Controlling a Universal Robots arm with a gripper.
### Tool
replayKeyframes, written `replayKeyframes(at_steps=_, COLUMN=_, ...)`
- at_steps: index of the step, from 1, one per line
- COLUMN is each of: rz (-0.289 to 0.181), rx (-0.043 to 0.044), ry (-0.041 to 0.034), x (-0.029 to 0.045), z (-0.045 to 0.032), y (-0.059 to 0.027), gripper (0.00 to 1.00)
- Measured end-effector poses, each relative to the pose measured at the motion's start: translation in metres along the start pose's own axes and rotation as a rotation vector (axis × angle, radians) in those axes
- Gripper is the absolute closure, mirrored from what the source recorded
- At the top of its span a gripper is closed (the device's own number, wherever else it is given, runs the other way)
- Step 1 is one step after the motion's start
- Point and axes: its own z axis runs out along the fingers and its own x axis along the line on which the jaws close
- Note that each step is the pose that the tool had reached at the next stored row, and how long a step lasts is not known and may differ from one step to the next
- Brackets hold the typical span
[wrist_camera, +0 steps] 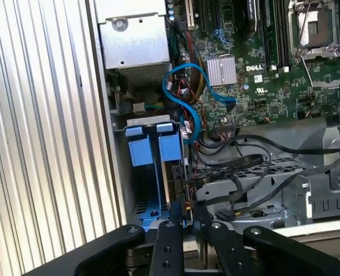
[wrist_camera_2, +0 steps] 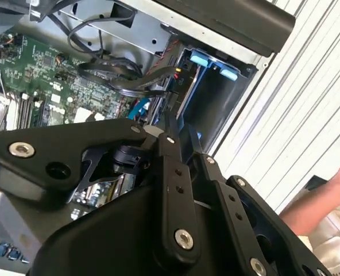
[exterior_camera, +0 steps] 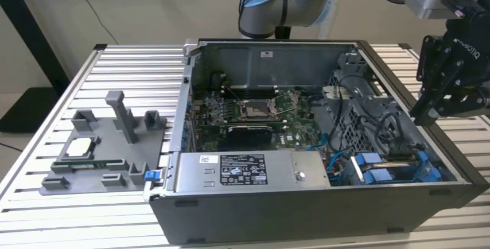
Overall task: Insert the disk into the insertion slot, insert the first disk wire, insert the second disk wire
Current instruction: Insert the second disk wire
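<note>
Gripper (wrist_camera: 190, 221) is held over slot (wrist_camera: 150, 190), jaws drawn close together; disk (wrist_camera: 176, 178) is judged seated, wires (wrist_camera: 239, 164) judged not yet plugged

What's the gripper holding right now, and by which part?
Nothing: the gripper sits above the case edge by the insertion slot, and its fingers are empty.
</note>
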Motion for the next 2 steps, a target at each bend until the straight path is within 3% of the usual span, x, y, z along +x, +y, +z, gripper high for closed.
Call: replayKeyframes(at_steps=2, rz=0.000, rx=0.0000, ry=0.0001, x=0.0000, z=-0.0001, y=0.0000, gripper=0.00)
